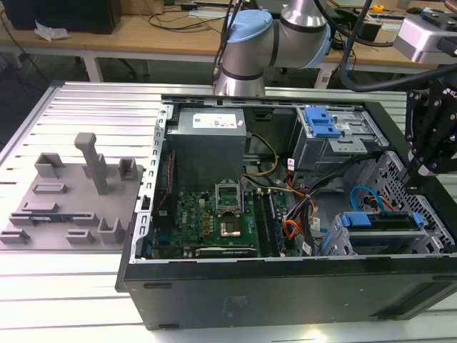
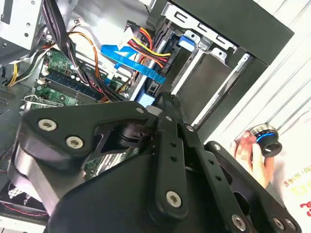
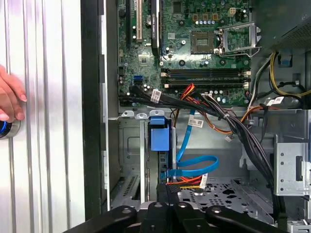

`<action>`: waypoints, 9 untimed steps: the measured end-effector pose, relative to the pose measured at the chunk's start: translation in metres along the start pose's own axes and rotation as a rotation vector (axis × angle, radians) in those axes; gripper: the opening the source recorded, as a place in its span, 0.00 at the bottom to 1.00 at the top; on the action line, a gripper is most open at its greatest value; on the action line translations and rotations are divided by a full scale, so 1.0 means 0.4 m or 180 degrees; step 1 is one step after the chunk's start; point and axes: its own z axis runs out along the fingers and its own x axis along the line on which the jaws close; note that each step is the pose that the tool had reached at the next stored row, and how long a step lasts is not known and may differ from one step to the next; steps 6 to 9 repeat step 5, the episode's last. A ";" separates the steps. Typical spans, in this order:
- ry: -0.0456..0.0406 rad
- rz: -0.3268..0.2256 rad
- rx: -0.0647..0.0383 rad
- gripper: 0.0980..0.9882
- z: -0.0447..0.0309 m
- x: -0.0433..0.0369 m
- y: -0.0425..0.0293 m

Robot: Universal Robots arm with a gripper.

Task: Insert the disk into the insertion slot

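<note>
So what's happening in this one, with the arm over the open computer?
A robot arm's black gripper hangs over the grey perforated metal drive cage inside an open black computer case, at the exterior view's right. The silver hard drive in its bright blue plastic carrier sits in the cage's bay, handle end showing; how far in is unclear. A person's hand rests on a round knob with a blue ring outside the case.

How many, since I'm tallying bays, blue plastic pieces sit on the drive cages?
3: a blue latch on the silver cage, a blue piece at each end of the insertion slot; more may hide.
</note>
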 end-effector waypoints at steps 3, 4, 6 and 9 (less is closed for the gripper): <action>0.0001 0.0000 0.0000 0.01 0.000 0.000 0.000; 0.0002 0.0000 0.0000 0.01 0.000 0.000 0.000; 0.0002 0.0000 0.0000 0.01 0.000 0.000 0.000; 0.0002 0.0000 0.0000 0.01 0.000 0.000 0.000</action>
